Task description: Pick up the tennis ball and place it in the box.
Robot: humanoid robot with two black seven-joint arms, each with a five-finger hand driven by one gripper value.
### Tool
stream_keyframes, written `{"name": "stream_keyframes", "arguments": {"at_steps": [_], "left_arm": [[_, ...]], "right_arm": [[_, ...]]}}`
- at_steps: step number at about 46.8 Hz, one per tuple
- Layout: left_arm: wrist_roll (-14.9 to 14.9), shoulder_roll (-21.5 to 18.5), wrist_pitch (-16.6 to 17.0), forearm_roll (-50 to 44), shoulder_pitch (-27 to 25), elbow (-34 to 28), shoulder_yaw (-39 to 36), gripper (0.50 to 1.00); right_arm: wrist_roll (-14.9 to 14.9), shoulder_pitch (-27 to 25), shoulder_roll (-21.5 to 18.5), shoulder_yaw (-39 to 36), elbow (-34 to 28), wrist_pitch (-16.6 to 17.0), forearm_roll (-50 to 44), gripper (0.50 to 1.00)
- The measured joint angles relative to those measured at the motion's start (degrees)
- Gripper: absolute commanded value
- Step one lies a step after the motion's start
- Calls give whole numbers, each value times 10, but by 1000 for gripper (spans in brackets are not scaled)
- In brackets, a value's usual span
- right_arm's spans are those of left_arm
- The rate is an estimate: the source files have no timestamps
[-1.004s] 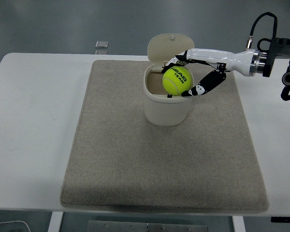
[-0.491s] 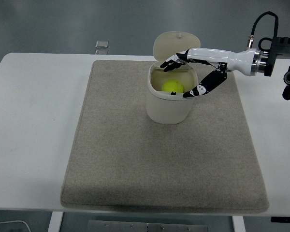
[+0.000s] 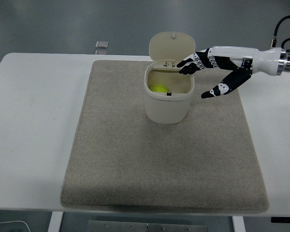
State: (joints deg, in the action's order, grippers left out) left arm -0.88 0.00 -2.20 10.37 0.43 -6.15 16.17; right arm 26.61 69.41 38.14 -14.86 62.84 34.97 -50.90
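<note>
The right hand hangs with its fingers spread and nothing in its grasp, fingertips over the back right rim of the cream box, thumb apart and lower. The tennis ball lies down inside the box, left of and below the fingertips, only a yellow sliver showing, so how deep it sits is hard to judge. The box's hinged lid stands open behind the fingertips, on a grey mat covering the white table.
</note>
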Motion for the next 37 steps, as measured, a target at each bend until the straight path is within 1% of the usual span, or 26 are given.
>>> {"name": "stream_keyframes", "arguments": {"at_steps": [9, 17, 25, 28, 32, 37], "left_arm": [[0, 0, 0, 0, 0, 0, 0, 992], [0, 0, 0, 0, 0, 0, 0, 992], [0, 0, 0, 0, 0, 0, 0, 992], [0, 0, 0, 0, 0, 0, 0, 992], [0, 0, 0, 0, 0, 0, 0, 992], [0, 0, 0, 0, 0, 0, 0, 992]], "right_arm": [[-1, -31, 16, 1, -15, 0, 44, 860], [-2, -61, 16, 1, -59, 0, 113, 860], [-30, -71, 5, 1, -126, -2, 216, 860], [-44, -72, -8, 1, -162, -9, 262, 860], [-71, -71, -49, 2, -216, -19, 319, 860], [-96, -73, -79, 2, -265, -25, 368, 860]]}}
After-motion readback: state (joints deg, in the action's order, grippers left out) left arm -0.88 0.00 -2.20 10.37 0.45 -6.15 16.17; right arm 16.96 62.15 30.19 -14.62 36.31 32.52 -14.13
